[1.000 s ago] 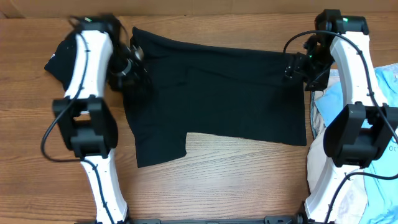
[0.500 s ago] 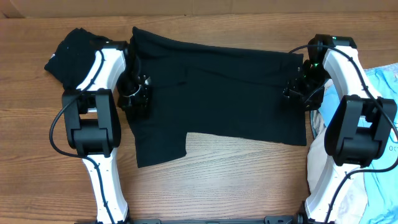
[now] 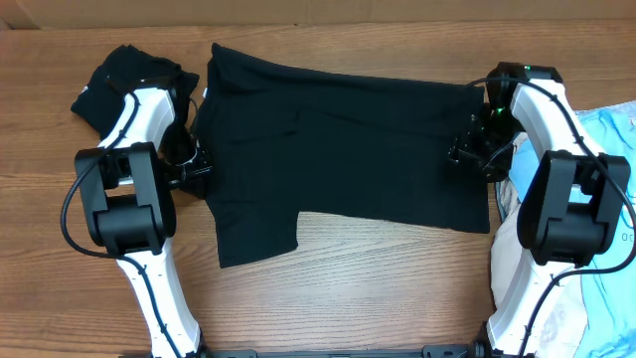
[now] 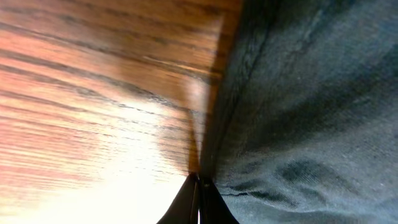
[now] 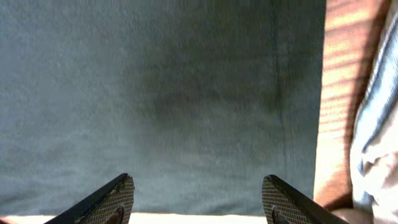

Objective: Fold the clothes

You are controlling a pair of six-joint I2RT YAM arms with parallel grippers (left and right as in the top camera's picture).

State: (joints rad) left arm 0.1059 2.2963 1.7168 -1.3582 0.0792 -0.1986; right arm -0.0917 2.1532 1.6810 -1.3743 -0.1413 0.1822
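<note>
A black short-sleeved cotton T-shirt (image 3: 348, 139) lies spread flat on the brown wood-grain table (image 3: 378, 288), between the two arms. The left gripper (image 3: 189, 164) sits low at the shirt's left border, so nearly all the cloth stretches away to its right. In the left wrist view its fingers (image 4: 199, 186) are pressed together into one thin point right at the stitched hem of the shirt (image 4: 311, 112), with bare table (image 4: 93, 93) on the other side. Whether any cloth is pinched between them cannot be told. The right gripper (image 3: 465, 154) hovers over the shirt's right border. Its two fingers stand wide apart (image 5: 198, 199), with smooth black fabric (image 5: 186, 93) filling the space ahead of and between them. A strip of table (image 5: 336, 93) and a pile of pale blue and white clothes (image 3: 606, 129) lie just outside its right finger. A crumpled black garment (image 3: 114, 75) rests beyond the left arm, near the shirt's far left corner.
</note>
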